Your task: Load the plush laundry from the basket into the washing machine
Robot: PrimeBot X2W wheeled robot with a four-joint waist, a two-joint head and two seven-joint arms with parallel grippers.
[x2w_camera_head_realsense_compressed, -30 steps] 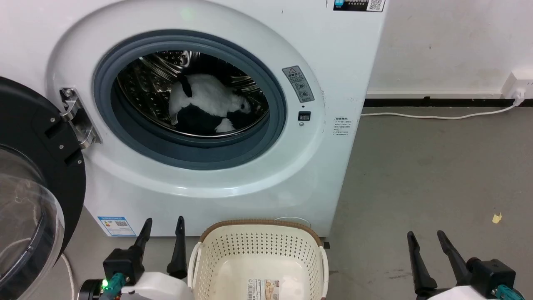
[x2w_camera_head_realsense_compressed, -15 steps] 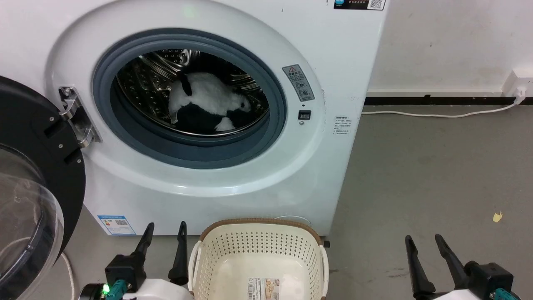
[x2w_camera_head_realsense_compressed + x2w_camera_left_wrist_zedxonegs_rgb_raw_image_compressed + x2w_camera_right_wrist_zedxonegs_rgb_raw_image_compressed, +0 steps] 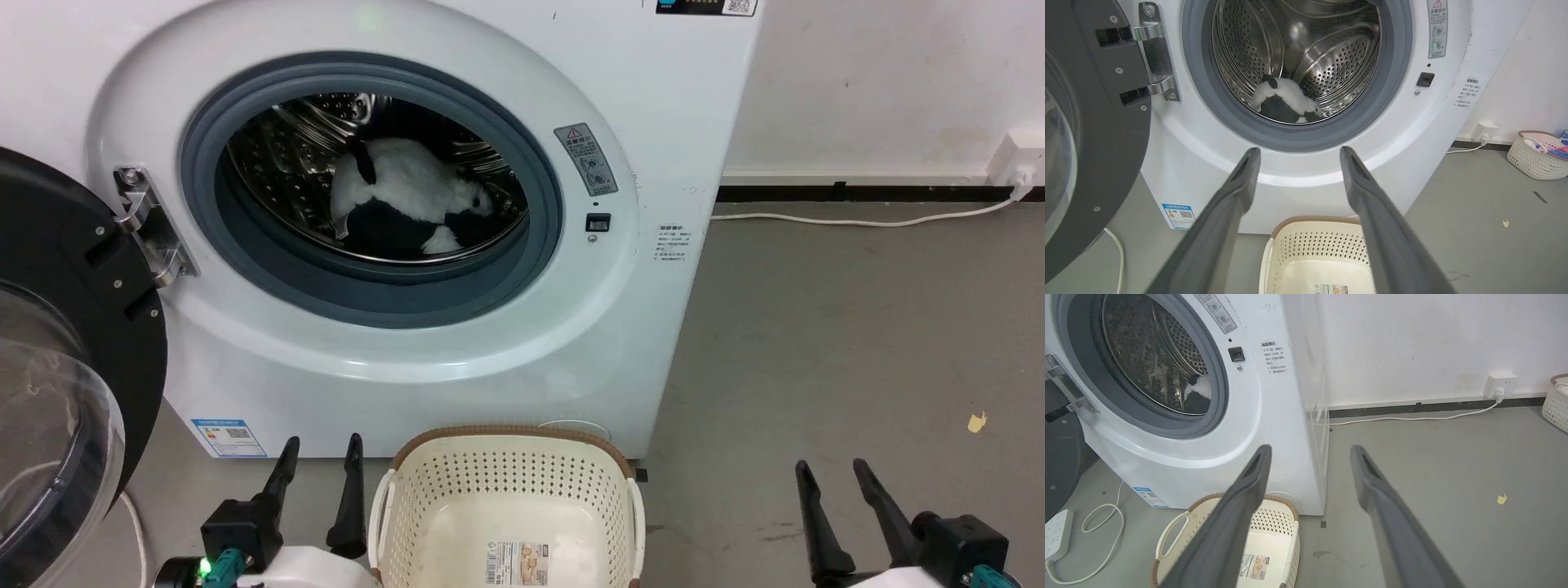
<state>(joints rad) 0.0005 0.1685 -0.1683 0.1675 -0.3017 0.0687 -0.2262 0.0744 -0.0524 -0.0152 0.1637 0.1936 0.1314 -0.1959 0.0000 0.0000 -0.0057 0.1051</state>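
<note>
Panda plush laundry [image 3: 408, 196] in washing machine [image 3: 457, 359] at 11 o'clock, basket [image 3: 506, 482] at 6, left gripper [image 3: 322, 441] at 7, right gripper [image 3: 832, 465] at 5, both with fingers spread apart

A white wall [image 3: 882, 82] met a grey floor [image 3: 816, 343] along a black skirting strip [image 3: 857, 194] at one o'clock, a white cable [image 3: 865, 224] ran to a socket [image 3: 1019, 163] at two o'clock, and a yellow scrap [image 3: 976, 422] lay at four o'clock.

Plush laundry [image 3: 1290, 102] inside washing machine [image 3: 1306, 171]
</note>
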